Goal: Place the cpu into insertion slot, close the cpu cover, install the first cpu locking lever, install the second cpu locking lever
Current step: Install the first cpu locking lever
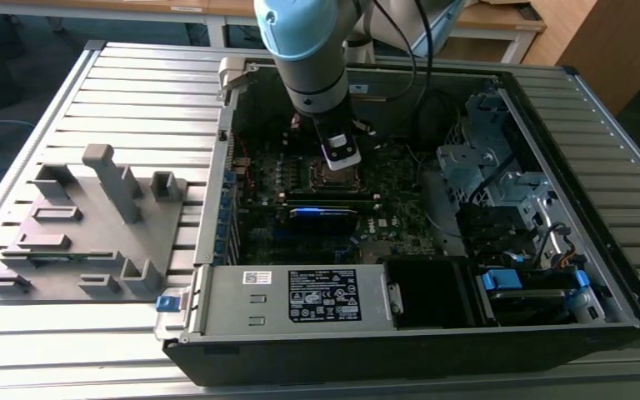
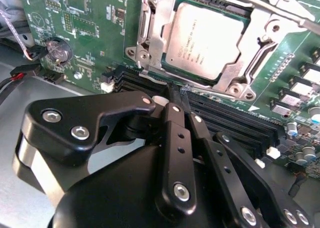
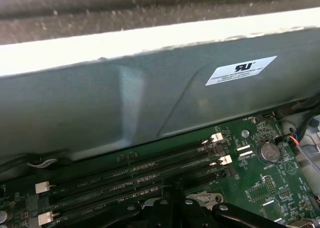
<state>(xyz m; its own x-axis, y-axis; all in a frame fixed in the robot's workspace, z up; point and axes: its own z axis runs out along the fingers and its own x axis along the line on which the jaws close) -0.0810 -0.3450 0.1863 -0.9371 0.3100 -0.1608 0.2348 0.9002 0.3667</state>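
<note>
Gripper poised over the seated chip, fingers drawn together

Gripper (image 2: 179, 95) hangs from the arm (image 1: 309, 50) inside the open computer case (image 1: 587, 250), right above the socket region of the green motherboard (image 2: 95, 32). In the second wrist view its two black fingers (image 2: 176, 138) lie pressed side by side with no gap at the tips and nothing between them, so it is clenched and empty. The tips sit over the long black memory slots (image 2: 235, 125), just beside the near edge of the socket.

The cpu (image 2: 205, 40) lies flat in the insertion slot (image 2: 150, 47), its dull grey face showing. The cpu cover (image 2: 167, 17), a silver frame, lies down around the chip, its inner edge running along the chip's sides. A thin metal bar (image 2: 295, 17) crosses one corner of the frame; whether it is latched I cannot tell.

Room is tight. In the first wrist view a grey metal wall (image 3: 150, 102) with a white sticker (image 3: 240, 70) rises just beyond the memory slots, and a coin battery (image 3: 269, 151) sits near the slots' end. In the exterior view the power supply box (image 1: 297, 296) borders the board on the near side, and drive cages (image 1: 487, 175) stand to the exterior view's right. Outside the case, at the exterior view's left, a grey fixture block (image 1: 87, 225) rests on the slatted table (image 1: 131, 83), well apart from the arm.
</note>
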